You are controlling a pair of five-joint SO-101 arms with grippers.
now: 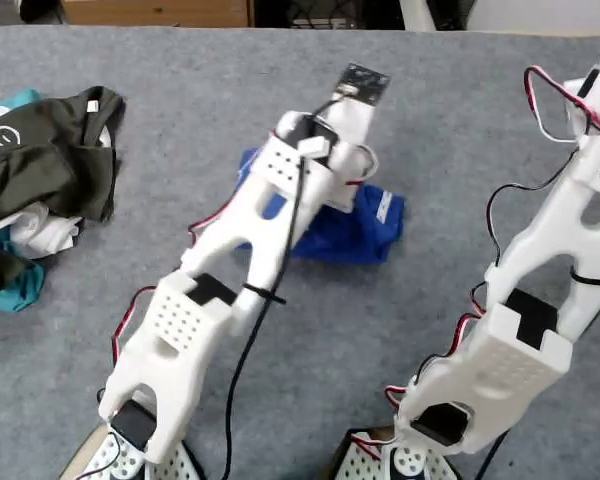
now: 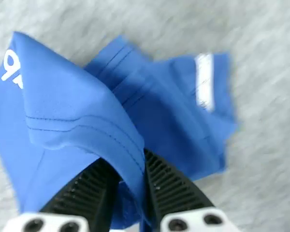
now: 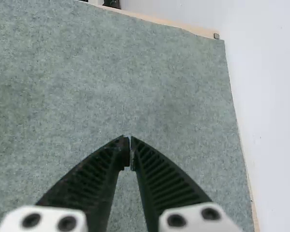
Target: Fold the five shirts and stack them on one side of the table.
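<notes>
**Blue shirt (image 1: 360, 235) pinched by a raised fold at mid-table**

At the far left of the grey felt table (image 1: 200, 70), a loose heap: dark olive shirt (image 1: 50, 150) uppermost, white shirt (image 1: 30, 230) and teal shirt (image 1: 15, 285) poking out beneath. None folded. Probably parked there to keep the middle free for one garment at a time.

At the middle, the blue cloth, partly doubled over and lying on the felt under the left arm, with a white label (image 2: 203, 82) showing on the far flap. Left gripper (image 2: 130, 166) clamped on a ridge of that cloth, drawn up between the ribbed pads with the rest trailing down to the table. A hold of this kind suits carrying one edge across the garment, so judged a fold in hand, not a move to a stack.

At the right, right gripper (image 3: 129, 152) pressed together on nothing, above bare felt near the table's edge and well apart from the blue cloth, likely held clear so as not to snag it.

No folded stack in sight; judged early in the task.
</notes>
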